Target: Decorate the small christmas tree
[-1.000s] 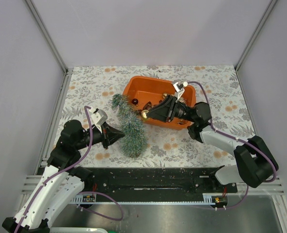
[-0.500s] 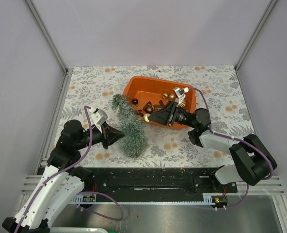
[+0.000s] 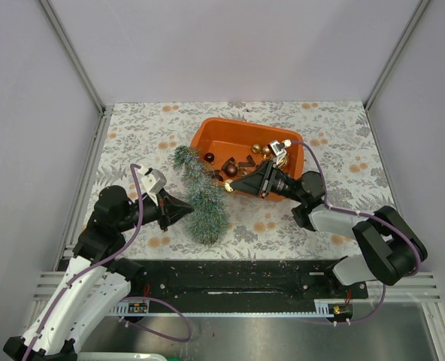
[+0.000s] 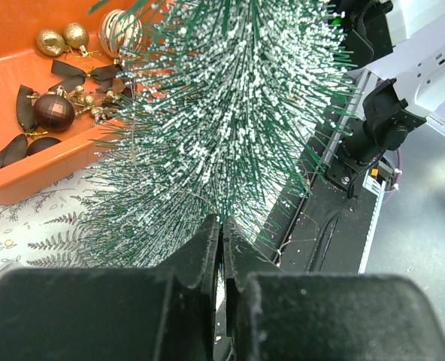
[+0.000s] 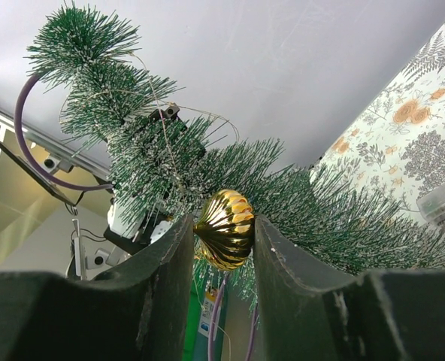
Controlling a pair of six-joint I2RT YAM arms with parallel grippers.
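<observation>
The small christmas tree stands upright over the flowered table, its thin tip up. My left gripper is shut, its tips buried in the needles at the wide end of the tree. My right gripper reaches over the tray's near rim toward the tree's middle. In the right wrist view it is shut on a ribbed gold bauble, a short way off the tree's needles.
Loose ornaments lie in the tray: a dark red bauble, small gold baubles and dark pieces. Another dark red bauble shows near the tree's tip from above. A black base rail runs along the table's near edge.
My right arm has swung a little toward the near edge with the gold bauble, uncovering more of the tray. The left arm and the tree have not moved.
</observation>
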